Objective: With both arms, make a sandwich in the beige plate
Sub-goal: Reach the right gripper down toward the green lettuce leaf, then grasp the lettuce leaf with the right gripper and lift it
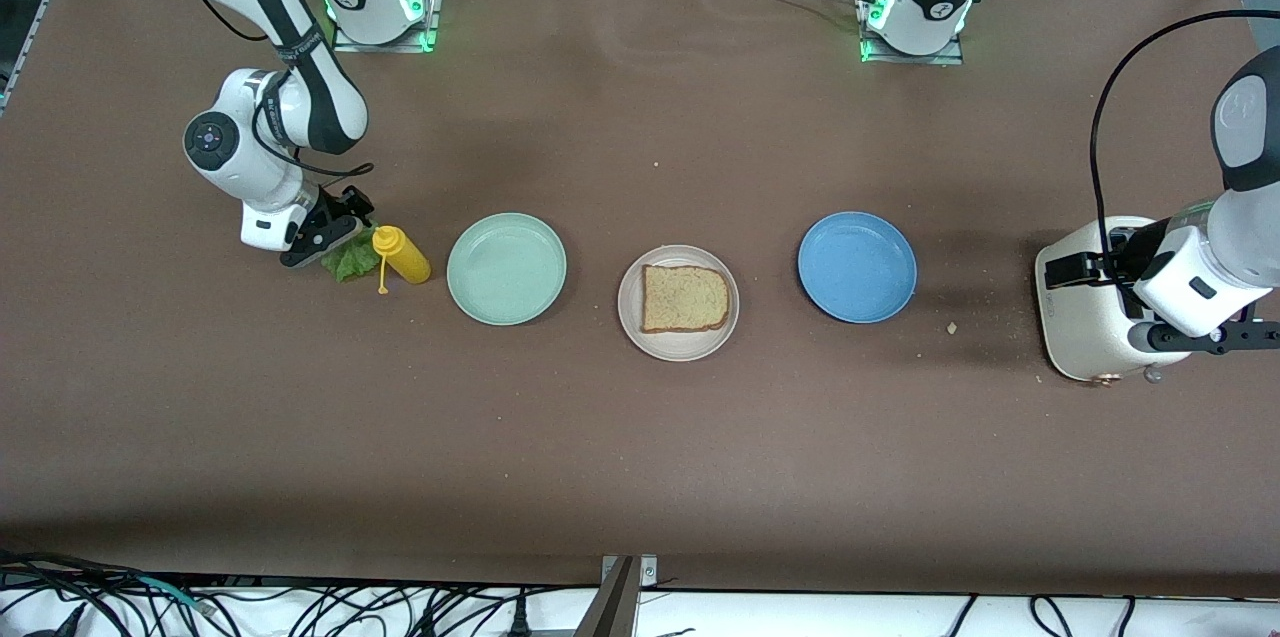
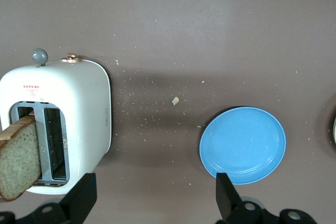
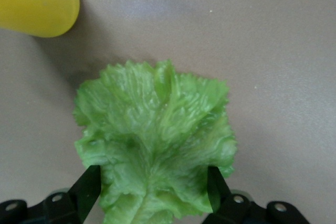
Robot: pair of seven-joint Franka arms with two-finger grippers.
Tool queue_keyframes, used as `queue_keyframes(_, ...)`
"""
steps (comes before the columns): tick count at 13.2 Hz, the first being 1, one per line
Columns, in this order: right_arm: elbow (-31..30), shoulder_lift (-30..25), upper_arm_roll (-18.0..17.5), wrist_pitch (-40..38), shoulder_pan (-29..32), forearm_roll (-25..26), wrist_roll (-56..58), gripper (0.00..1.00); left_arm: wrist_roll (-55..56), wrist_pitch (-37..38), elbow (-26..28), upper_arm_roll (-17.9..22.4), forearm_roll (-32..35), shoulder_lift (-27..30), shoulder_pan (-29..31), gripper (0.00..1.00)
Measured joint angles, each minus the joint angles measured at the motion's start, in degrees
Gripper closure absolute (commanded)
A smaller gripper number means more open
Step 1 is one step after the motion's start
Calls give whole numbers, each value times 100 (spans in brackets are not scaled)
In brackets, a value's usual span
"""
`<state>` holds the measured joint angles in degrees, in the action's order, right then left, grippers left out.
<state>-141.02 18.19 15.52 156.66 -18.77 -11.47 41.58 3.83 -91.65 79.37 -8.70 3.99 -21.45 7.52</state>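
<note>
Lettuce leaf [image 3: 157, 140]: crinkly green, lying on the table beside the yellow bottle [image 1: 402, 255], mostly hidden under the right gripper [image 3: 152, 184], whose fingers stood apart on either side of it. Beige plate [image 1: 632, 312]: round, matte, mid-table, bearing one square toast slice [image 1: 684, 298]. Second bread slice [image 2: 18, 157]: cut off, leaning from the glossy white toaster [image 2: 84, 114]. Left gripper [image 2: 155, 195]: wide apart, empty, above the toaster.

Toaster [image 1: 1085, 302], mustard bottle [image 1: 402, 255], green plate [image 1: 506, 268], blue plate [image 1: 857, 266]

Right tool [image 3: 149, 187] low at the table, fingers spread wide, left tool [image 2: 155, 195] raised, fingers wide apart
</note>
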Motion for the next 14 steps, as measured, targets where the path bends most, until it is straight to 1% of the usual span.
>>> queue_keyframes(1, 0, 19, 0, 16, 0, 0, 0, 75, 0, 0, 0, 0, 0, 0, 0, 0)
queue_keyframes(2, 1, 27, 1, 22, 1, 0, 0, 99, 0, 0, 0, 0, 0, 0, 0, 0)
queue_keyframes(3, 3, 21, 11, 40, 2, 0, 0, 100, 0, 0, 0, 0, 0, 0, 0, 0)
queue_keyframes(6, 30, -30, 28, 32, 4, 0, 0, 100, 0, 0, 0, 0, 0, 0, 0, 0)
queue_keyframes(9, 202, -87, 26, -293, 2, 0, 0, 100, 0, 0, 0, 0, 0, 0, 0, 0)
queue_keyframes(11, 558, -96, 24, -884, -1, 0, 0, 100, 0, 0, 0, -1, 0, 0, -1, 0)
queue_keyframes(14, 1467, -145, 31, -2253, 0, 1, -32, 100, 0, 0, 4, -6, 0, 0, -2, 0)
